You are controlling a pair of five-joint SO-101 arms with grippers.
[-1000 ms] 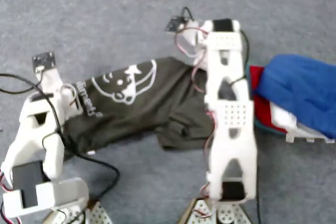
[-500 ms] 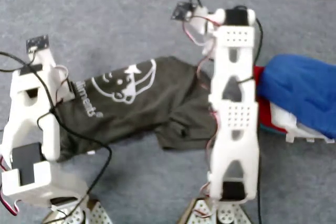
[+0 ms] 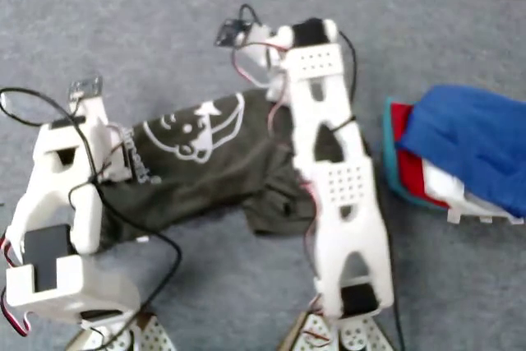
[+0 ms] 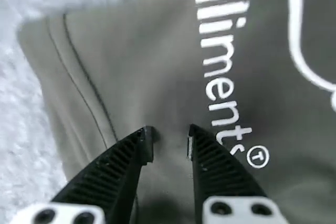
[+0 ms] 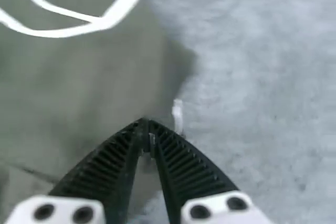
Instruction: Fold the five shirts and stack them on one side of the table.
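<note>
Up top, the dark shirt [image 3: 205, 162] lies rumpled mid-table [image 3: 164, 30], with the folded pile [image 3: 460, 150] over on the right. Left wrist cam: left gripper [image 4: 169, 140] spread slightly over the lettering. Right wrist cam: right gripper [image 5: 147, 135] clenched closed at the shirt's edge.

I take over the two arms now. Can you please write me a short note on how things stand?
Left gripper: nearly shut, low over the dark shirt.
Right gripper: shut at that shirt's edge; whether it pinches cloth is unclear.
Things: the dark shirt lies rumpled mid-table; the pile, blue shirt on top, sits at the right side.
Done: the pile looks folded.
Left: fold the dark shirt and add it to the pile.
</note>
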